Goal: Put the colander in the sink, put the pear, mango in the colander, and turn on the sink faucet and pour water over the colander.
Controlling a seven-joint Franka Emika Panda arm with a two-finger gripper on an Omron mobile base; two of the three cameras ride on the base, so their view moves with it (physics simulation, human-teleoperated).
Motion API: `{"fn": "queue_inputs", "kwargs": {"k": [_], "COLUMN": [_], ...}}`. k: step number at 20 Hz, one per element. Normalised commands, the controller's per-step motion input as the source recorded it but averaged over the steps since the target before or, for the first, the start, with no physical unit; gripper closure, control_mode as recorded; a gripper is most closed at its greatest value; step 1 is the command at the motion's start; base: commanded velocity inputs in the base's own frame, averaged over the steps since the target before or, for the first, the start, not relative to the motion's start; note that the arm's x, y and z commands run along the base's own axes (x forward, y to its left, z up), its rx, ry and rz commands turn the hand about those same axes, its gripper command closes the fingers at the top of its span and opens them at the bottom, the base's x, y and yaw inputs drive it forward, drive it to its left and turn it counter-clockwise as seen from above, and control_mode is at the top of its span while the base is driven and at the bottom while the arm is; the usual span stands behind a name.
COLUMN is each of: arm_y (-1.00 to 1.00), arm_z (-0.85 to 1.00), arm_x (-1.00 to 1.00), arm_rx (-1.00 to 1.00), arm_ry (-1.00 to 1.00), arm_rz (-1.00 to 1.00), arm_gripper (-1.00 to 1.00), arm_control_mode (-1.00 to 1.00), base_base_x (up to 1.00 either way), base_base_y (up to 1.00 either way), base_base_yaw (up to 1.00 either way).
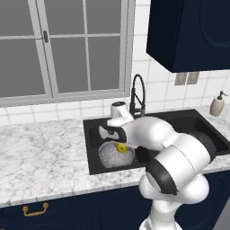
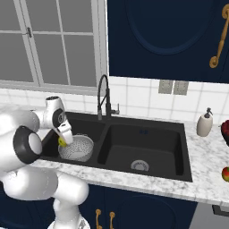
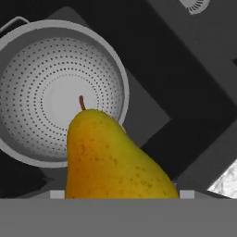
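The silver perforated colander (image 1: 112,157) (image 2: 79,150) (image 3: 37,92) sits in the left basin of the black sink (image 1: 188,121) (image 2: 152,143). My gripper (image 1: 119,145) (image 2: 62,140) hangs just above the colander's rim, shut on a yellow pear (image 1: 120,147) (image 2: 62,142) (image 3: 111,157). In the hand view the pear's stem points toward the colander's bowl, which holds nothing. A red-green mango (image 2: 226,173) lies on the counter at the far right. The black gooseneck sink faucet (image 1: 137,92) (image 2: 103,96) stands behind the divider between the basins, with no water running.
A beige soap dispenser (image 1: 218,105) (image 2: 205,124) stands behind the sink's right end. A dark red object (image 2: 225,129) sits at the far right edge. A round drain (image 2: 140,165) lies in the right basin. Dark blue cabinets hang above, and a window fills the left wall.
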Motion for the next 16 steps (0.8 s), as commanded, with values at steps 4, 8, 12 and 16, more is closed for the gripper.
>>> {"fn": "queue_inputs", "kwargs": {"k": [4, 8, 12, 16], "arm_y": [-0.21, -0.01, -0.02, -0.03], "arm_z": [-0.27, -0.34, -0.26, -0.29], "arm_x": [0.22, 0.07, 0.10, 0.02], "arm_rx": [-0.05, -0.05, 0.00, 0.00], "arm_ry": [0.06, 0.00, 0.00, 0.00], "arm_rz": [-0.02, 0.00, 0.00, 0.00], "arm_gripper": [1.00, 1.00, 1.00, 1.00], "arm_control_mode": [-1.00, -1.00, -1.00, -1.00], "base_base_x": [0.00, 0.00, 0.00, 0.00], "base_base_y": [0.00, 0.00, 0.00, 0.00], "base_base_yaw": [0.00, 0.00, 0.00, 0.00]}}
